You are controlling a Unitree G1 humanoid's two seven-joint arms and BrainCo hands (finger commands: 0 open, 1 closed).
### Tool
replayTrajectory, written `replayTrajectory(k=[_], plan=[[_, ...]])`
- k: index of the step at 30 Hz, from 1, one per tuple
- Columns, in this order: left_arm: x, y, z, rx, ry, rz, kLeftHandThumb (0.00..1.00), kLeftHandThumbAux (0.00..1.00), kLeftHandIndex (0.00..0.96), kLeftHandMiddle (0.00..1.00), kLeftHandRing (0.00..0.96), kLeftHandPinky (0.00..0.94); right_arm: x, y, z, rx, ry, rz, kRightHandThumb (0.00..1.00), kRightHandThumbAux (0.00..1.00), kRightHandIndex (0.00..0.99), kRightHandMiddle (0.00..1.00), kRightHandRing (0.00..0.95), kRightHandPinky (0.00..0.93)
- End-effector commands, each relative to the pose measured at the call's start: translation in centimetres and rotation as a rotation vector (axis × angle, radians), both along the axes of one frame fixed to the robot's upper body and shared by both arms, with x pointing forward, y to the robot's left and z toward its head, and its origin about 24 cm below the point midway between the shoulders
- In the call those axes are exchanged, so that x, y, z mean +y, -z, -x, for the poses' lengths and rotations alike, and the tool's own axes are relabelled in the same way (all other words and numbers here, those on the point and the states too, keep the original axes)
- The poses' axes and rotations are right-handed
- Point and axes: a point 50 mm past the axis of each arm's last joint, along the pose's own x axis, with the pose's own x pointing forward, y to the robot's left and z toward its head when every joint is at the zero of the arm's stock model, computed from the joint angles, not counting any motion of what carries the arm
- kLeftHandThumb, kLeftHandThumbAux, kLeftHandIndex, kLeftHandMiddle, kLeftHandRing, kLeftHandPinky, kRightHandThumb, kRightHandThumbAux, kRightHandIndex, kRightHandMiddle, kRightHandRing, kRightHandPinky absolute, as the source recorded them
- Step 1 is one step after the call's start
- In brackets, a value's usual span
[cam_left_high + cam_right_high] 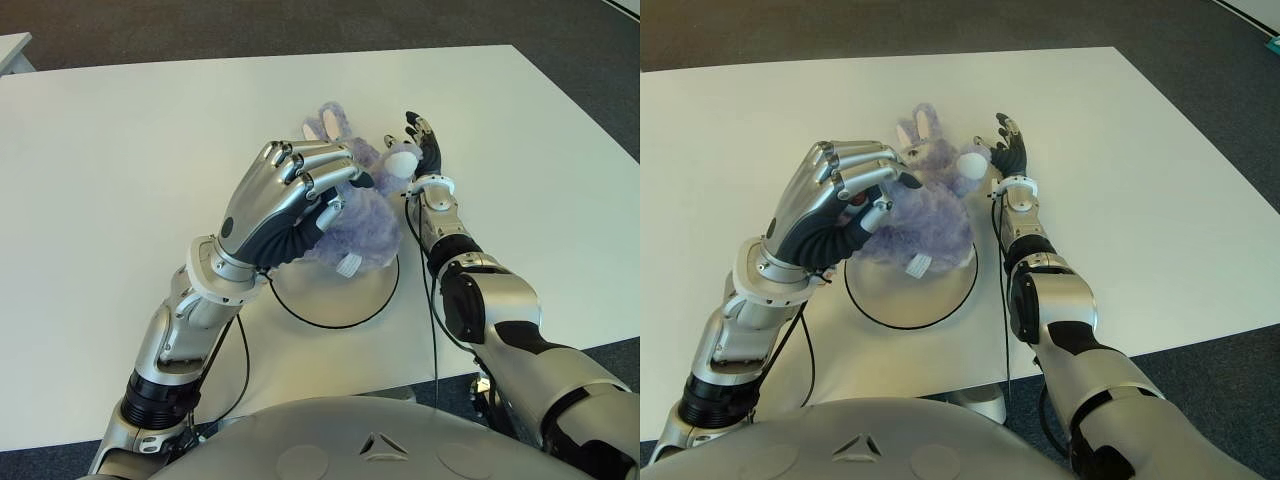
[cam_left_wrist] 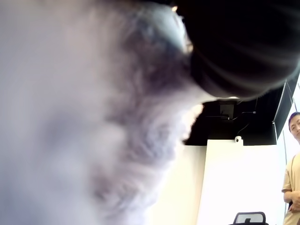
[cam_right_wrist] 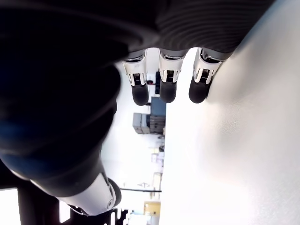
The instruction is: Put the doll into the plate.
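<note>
Clearly the left hand grips the doll above the plate.

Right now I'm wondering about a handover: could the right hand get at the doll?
Probably yes. The right hand shows open just right of the doll, nothing between them. But the left hand is clamped on the doll above the plate.

Both eye views look forward and down from the head at the broad white table, sharing nearly the same scene from slightly shifted spots, with both silver arms reaching in from below. The left wrist view sits pressed close against fuzzy lavender plush, looking past it into the room. The right wrist view looks along its own dark-tipped silver fingers beside the tabletop.
</note>
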Motion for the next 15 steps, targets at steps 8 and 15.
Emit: replayTrajectory(k=[8, 15], plan=[[0.45, 0.47, 0.33, 0.011, 0.028, 0.02, 0.846, 0.669, 0.405, 0.543, 0.732, 0.771, 0.19, 5.47, 2.85, 0.233, 0.009, -0.032, 0.428, 0.854, 0.12, 0.053, 0.027, 0.064], [0.56, 0.63, 0.48, 0.008, 0.033, 0.043, 0.845, 0.669, 0.407, 0.545, 0.733, 0.77, 0.21, 5.48, 2.85, 0.234, 0.01, -0.033, 0.422, 0.855, 0.12, 0.059, 0.031, 0.071]])
